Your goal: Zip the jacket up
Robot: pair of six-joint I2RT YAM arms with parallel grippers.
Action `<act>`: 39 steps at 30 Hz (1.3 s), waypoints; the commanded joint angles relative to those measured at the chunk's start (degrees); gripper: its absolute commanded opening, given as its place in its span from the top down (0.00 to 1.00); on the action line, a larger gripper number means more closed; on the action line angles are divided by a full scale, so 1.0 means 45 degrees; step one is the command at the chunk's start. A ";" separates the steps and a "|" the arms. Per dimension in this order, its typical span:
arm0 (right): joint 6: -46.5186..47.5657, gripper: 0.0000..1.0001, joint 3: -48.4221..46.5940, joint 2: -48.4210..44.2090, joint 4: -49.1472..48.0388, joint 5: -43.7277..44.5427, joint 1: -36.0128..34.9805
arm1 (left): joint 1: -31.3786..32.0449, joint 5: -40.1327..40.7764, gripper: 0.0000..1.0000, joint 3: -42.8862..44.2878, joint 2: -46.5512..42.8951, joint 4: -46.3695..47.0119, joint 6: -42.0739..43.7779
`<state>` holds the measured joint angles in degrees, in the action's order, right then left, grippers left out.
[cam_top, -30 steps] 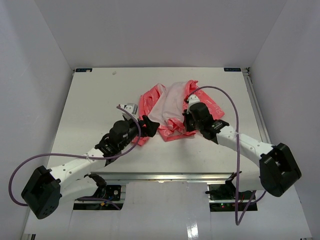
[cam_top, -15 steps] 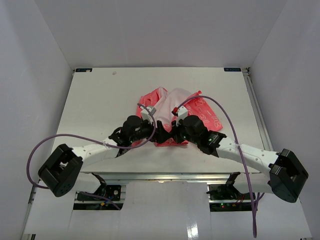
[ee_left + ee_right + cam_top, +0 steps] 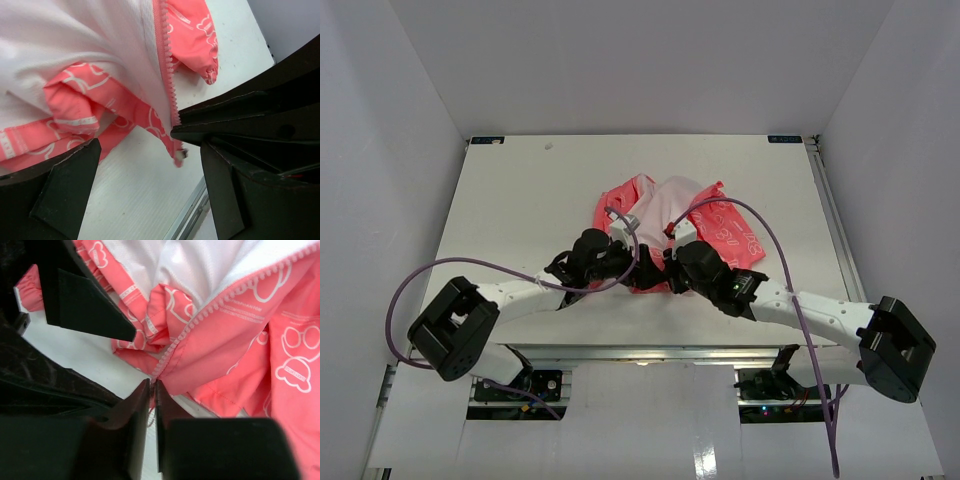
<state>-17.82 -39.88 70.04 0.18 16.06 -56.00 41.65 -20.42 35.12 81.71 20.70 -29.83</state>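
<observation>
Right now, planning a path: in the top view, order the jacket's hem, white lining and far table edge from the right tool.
1. Hem, at the right tool.
2. White lining, just behind.
3. Far table edge, at the back.

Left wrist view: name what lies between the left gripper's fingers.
In the left wrist view, the jacket's zipper end, pinched by the right gripper, lies between the left gripper's fingers over the table.
</observation>
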 commanded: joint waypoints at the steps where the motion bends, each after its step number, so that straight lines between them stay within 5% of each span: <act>1: -0.1069 0.68 -0.1134 0.0650 -0.0814 -0.0451 -0.0289 | -0.0027 0.2510 0.08 0.0094 -0.1526 -0.0391 -0.0588; 4: -0.1210 0.50 -0.1052 0.0728 -0.1152 -0.0339 -0.0289 | -0.0352 0.3322 0.07 -0.0790 -0.2602 -0.0046 -0.1051; 8: -0.1389 0.41 -0.0458 -0.0010 -0.1363 0.1045 -0.0219 | -0.0467 0.3532 0.07 -0.0769 -0.3109 -0.0385 -0.0801; 18: -0.2403 0.41 0.2502 -0.3617 -0.1786 0.2778 0.0191 | -0.0467 0.0679 0.15 0.0024 -0.0761 0.0465 0.0467; 25: -0.2072 0.40 0.4033 -0.5872 -0.2511 0.1973 0.0336 | -0.0467 -0.0563 0.18 0.1105 0.1374 0.0648 0.0891; 39: -0.1899 0.39 0.5067 -0.6573 -0.3550 0.1009 0.0336 | -0.0467 -0.1014 0.27 0.2068 0.3039 0.0357 0.1184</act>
<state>-26.77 -17.59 40.90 -11.28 21.35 -54.53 39.55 -23.93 42.36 95.74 23.07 -25.97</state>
